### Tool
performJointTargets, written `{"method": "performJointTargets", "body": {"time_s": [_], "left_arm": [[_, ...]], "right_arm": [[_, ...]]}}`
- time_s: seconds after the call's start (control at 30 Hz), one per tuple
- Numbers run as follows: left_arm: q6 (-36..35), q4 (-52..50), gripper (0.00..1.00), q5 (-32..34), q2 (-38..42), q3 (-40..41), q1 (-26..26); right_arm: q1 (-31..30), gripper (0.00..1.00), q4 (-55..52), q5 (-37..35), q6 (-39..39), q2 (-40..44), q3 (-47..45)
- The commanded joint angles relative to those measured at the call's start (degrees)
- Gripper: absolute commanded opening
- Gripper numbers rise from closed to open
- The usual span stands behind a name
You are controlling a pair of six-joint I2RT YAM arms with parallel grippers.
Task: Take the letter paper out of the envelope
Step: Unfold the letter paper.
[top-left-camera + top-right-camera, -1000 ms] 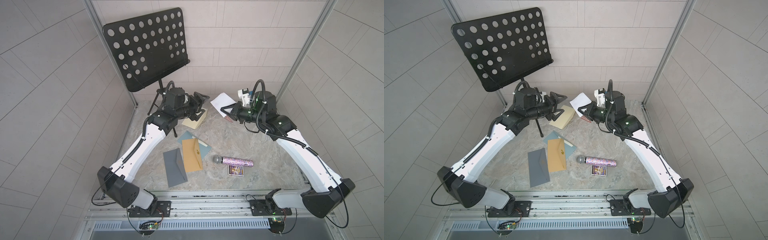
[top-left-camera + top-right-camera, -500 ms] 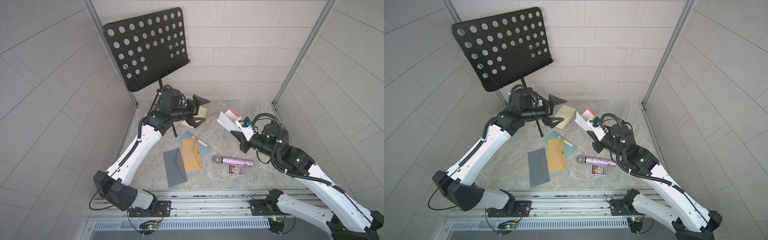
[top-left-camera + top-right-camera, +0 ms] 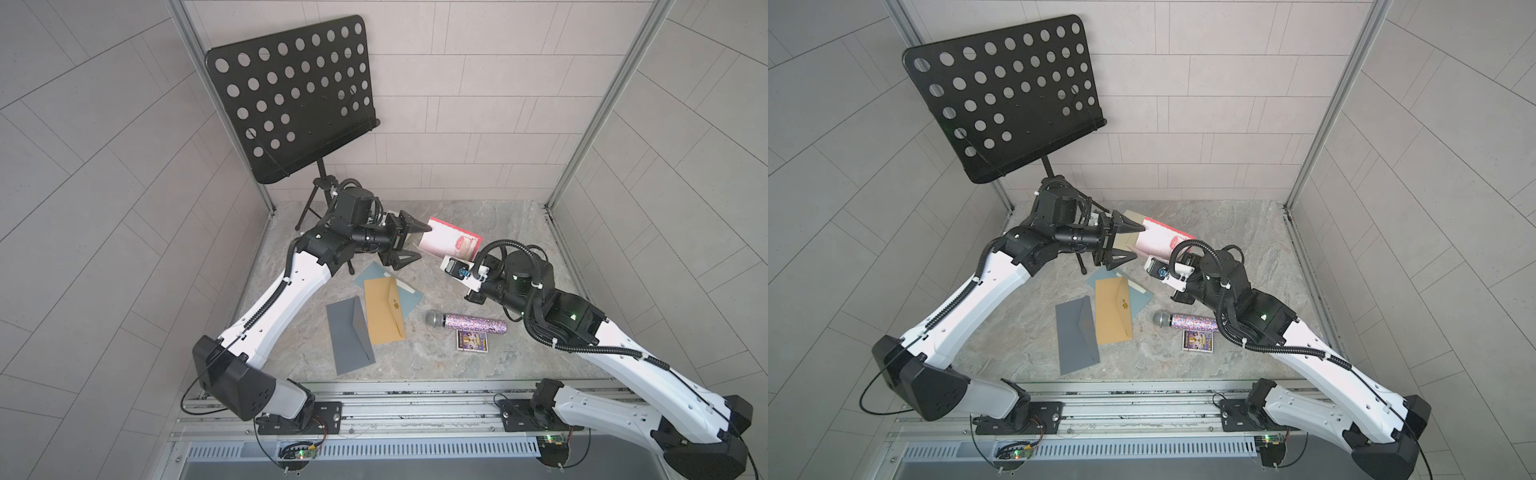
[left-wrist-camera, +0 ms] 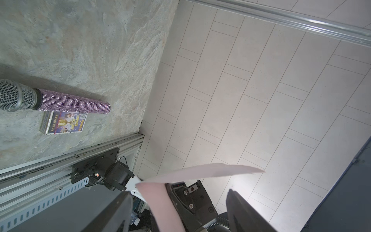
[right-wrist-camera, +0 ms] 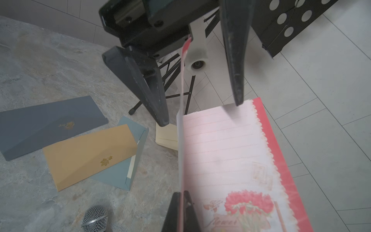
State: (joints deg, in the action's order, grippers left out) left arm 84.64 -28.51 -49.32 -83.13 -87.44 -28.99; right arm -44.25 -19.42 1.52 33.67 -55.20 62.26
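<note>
Right wrist view of paper (image 5: 224, 148) clear of cream envelope (image 5: 166, 136)

Shows four envelopes on the table (image 3: 478, 216), none holding the paper. Puts the cream envelope flat below the left gripper (image 5: 200, 112), partly hidden behind the paper; cannot tell whether anything is inside. Finds a blue envelope (image 5: 118, 176) with its flap open and a pale strip (image 5: 131, 166) showing at the mouth. Has a gold envelope (image 5: 88, 154) lying across the blue one, flap down, a leaf emblem on its face. Places a grey envelope (image 5: 46, 124) just beside the gold one, flap down too, with the same emblem.

Catches the paper in the air between the two arms, above the table's far half in both top views. Shows the right gripper (image 5: 181, 195) squeezed tight on the near end, at the fold. Leaves the left gripper with jaws wide apart, one either side of the far end, clamping nothing; cannot tell whether one fingertip touches the far edge.

Reveals a folded sheet: one panel seen edge-on, running up between the left jaws, the other spread flat. Pink, ruled with faint dotted lines, edged down one side by a scalloped red border, printed with red flowers near the right gripper.
</note>
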Motion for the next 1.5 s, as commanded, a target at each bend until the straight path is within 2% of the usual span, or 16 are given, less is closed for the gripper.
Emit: {"method": "performJointTargets", "body": {"time_s": [0.0, 0.23, 0.4, 0.7, 0.87, 0.97, 1.07, 1.1, 1.27, 1.33, 1.47], "left_arm": [[-2.1, -2.4, 0.78, -1.7, 1.4, 0.9, 0.1], [-0.8, 1.2, 0.64, -1.5, 0.9, 2.8, 0.0], [0.3, 3.3, 0.46, -1.3, 1.0, 3.4, 0.0], [3.1, 6.5, 0.28, -0.8, 2.6, 5.5, -0.1], [6.4, 11.9, 0.01, 0.4, 3.3, 7.0, -0.1], [8.3, 15.9, 0.0, 0.4, 3.1, 7.3, 0.0], [8.3, 18.1, 0.0, 1.4, 2.8, 6.1, 0.0], [8.1, 18.6, 0.0, 2.2, 2.9, 5.8, 0.1], [3.5, 19.2, 0.0, 8.2, 3.6, 5.3, 2.2], [1.5, 20.5, 0.0, 11.4, 4.3, 6.3, 3.2], [-4.4, 22.8, 0.0, 16.9, 5.6, 7.5, 4.6]], "right_arm": [[-0.4, 0.0, 1.9, -0.1, 2.1, 0.3, 1.8], [-0.9, 0.0, 2.5, 0.8, 2.6, 0.2, 2.3], [-1.3, 0.0, 3.5, 0.6, 2.8, -0.2, 2.2], [-1.8, 0.0, 4.5, 0.0, 3.0, -0.7, 0.7], [-2.8, 0.0, 4.6, -0.2, 2.8, -1.1, 0.6], [-2.9, 0.0, 3.9, -0.3, 1.3, -1.5, 1.1], [-3.2, 0.0, -0.5, 0.1, -3.8, -3.6, 4.5], [-3.3, 0.05, -1.5, -0.5, -6.2, -4.3, 5.7], [-3.3, 0.55, -5.3, -3.6, -20.3, -4.0, 8.3], [-3.2, 0.64, -6.5, -4.0, -26.3, -2.2, 8.0], [-2.0, 0.83, -10.5, -0.2, -38.7, 1.8, 8.1]]}}
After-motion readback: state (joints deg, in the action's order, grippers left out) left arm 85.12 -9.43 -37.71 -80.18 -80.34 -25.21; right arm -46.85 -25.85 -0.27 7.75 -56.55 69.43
